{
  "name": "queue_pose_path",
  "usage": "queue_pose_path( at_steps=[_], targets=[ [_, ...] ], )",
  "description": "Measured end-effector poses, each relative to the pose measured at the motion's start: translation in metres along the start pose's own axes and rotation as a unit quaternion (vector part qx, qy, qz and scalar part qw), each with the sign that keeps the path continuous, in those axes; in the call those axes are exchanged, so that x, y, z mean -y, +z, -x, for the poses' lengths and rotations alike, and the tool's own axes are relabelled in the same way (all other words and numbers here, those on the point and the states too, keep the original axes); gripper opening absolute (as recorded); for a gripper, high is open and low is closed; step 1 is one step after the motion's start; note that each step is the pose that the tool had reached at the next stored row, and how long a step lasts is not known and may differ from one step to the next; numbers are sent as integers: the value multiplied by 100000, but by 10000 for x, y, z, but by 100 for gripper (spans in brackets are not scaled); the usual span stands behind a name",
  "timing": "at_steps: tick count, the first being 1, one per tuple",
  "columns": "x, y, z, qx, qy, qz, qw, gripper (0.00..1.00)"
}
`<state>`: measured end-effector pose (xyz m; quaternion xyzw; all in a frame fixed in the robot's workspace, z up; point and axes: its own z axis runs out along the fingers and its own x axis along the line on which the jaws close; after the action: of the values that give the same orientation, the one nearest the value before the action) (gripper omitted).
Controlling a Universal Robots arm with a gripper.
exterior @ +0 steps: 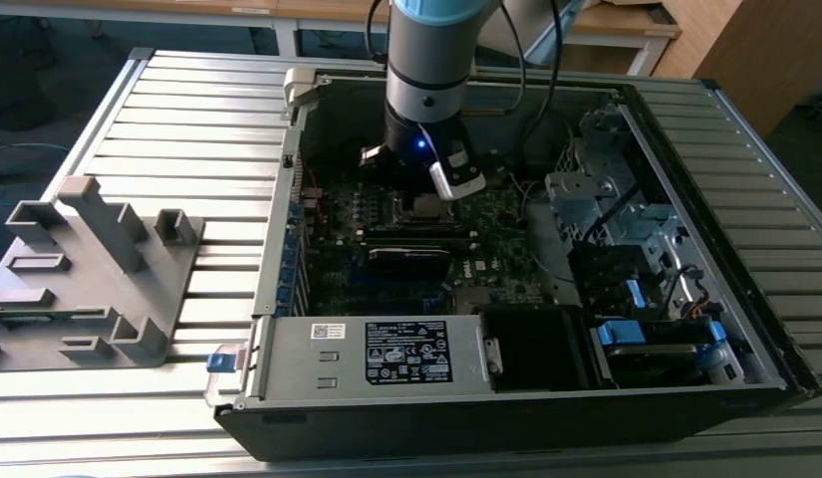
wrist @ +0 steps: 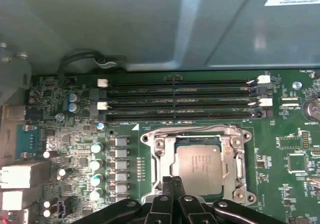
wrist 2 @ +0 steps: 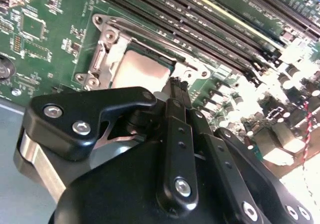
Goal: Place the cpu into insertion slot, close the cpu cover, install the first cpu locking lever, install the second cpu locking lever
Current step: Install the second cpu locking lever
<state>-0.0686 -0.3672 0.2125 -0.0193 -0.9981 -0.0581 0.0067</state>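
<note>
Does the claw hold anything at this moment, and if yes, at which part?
Nothing is held. In both wrist views the claw has its fingers pressed together with nothing between them, at the edge of the cpu, which lies in its socket under the cpu cover.

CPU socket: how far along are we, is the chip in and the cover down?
Done: the cpu sits in the socket, and the cpu cover looks lowered around it. In hand: the end effector sits at the socket's edge, fingers together, holding nothing visible. Left: I can't confirm either locking lever is latched.
</note>
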Motion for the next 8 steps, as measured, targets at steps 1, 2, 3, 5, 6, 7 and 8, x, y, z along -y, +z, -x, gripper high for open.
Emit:
queue_pose_path(
  at_steps=[1, 2, 3, 5, 6, 7, 8],
  targets=[
    [-6, 0, 15, -6, 3, -82, 100000, 10],
    [-11, 1, 30, -11, 5, -150, 100000, 10],
    [-16, 1, 46, -19, 6, -204, 100000, 10],
    [-27, 2, 78, -41, 11, -271, 100000, 10],
    [-32, 3, 96, -60, 19, -295, 100000, 10],
    [-36, 3, 112, -74, 21, -319, 99999, 10],
    [-41, 3, 127, -90, 19, -344, 99999, 10]
  ],
)
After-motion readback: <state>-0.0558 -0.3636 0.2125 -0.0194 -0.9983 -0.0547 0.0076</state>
